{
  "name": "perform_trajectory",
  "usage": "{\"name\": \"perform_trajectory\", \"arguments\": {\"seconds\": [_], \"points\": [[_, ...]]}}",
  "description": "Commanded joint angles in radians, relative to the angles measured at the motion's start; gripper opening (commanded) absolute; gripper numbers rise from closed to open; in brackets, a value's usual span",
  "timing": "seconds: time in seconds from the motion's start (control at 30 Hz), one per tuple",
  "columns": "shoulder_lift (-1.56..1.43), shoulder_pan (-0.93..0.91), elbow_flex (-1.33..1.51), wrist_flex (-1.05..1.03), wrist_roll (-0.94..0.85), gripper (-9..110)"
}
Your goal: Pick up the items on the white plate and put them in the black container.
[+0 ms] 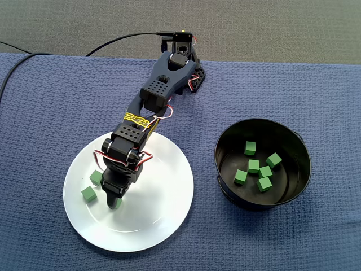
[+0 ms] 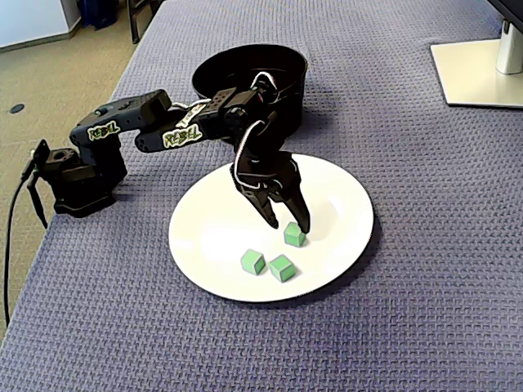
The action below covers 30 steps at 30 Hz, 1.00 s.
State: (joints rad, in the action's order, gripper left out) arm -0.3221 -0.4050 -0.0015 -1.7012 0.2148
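A white plate (image 1: 161, 197) (image 2: 216, 233) lies on the blue cloth and carries three green cubes. Two cubes (image 1: 88, 194) (image 1: 96, 178) rest at its left side in one fixed view. The third cube (image 2: 294, 236) sits right at my fingertips. My gripper (image 1: 115, 201) (image 2: 288, 222) points down onto the plate, open, fingers spread over that cube, which mostly hides under the gripper in the top fixed view. The other two cubes (image 2: 252, 262) (image 2: 282, 268) lie apart from it. The black container (image 1: 221, 169) (image 2: 292, 91) stands beside the plate and holds several green cubes (image 1: 254, 166).
The arm's base (image 1: 185, 65) (image 2: 78, 175) is fixed at the cloth's edge, with a black cable (image 1: 113, 40) running off it. A white monitor foot (image 2: 482, 73) stands in the far corner. The table edge and floor (image 2: 49, 90) lie beyond the base.
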Motion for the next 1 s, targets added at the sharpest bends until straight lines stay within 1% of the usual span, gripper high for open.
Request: {"name": "perform_trajectory", "arguments": {"seconds": [0.0,0.13,0.33,0.6,0.7,0.8,0.97], "points": [[-0.006,-0.026,-0.055,-0.009,-0.005,9],[0.002,-0.04,-0.055,-0.009,-0.012,7],[0.014,-0.054,-0.067,-0.006,-0.031,0],[-0.087,-0.057,-0.067,-0.04,-0.035,0],[-0.241,-0.057,-0.017,-0.051,-0.044,0],[-0.502,-0.049,0.144,-0.015,-0.084,0],[-1.069,0.02,0.541,0.198,-0.224,0]]}}
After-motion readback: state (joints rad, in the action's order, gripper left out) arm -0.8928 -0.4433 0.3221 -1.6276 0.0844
